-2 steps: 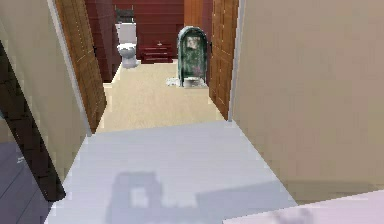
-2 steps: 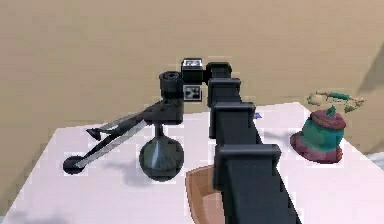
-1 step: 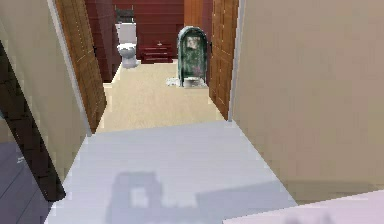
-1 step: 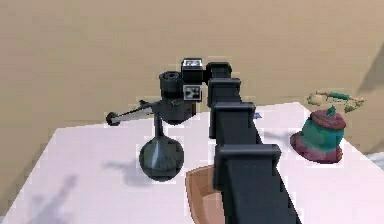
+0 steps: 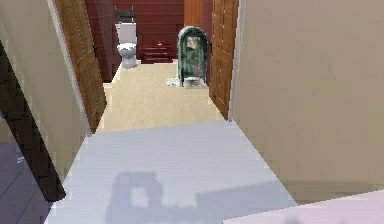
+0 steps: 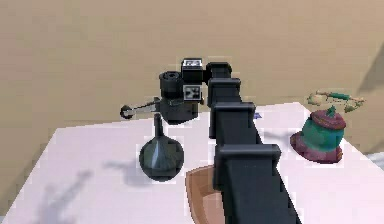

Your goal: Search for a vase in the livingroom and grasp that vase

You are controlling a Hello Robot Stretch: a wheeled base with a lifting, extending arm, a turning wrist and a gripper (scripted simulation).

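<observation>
Arm side view: a white table (image 6: 90,160) against a tan wall, with the arm (image 6: 245,175) stretched out across it.
Vase (image 6: 160,152): dark, round-bellied and thin-necked, upright on the table, left of the arm and well in from the table's left edge.
Gripper (image 6: 126,110): by the top of the vase's neck, toward the table's far edge; whether it is over, beside or touching cannot be told.
Fingers (image 6: 138,106): their setting cannot be told, nor whether they hold anything.
Likely reason: the arm reaches this far to bring the gripper to the neck, the slimmest part to take.
Ornament (image 6: 322,135): teal and maroon, near the table's right edge, well apart from the vase.
Hidden: a brown dish (image 6: 198,195) at the table's near edge, half behind the arm and cut off below.
Forward view: the table's corner (image 5: 200,150) in front; beyond it a doorway with a toilet (image 5: 126,42) and a green object (image 5: 191,55) too small to name.
</observation>
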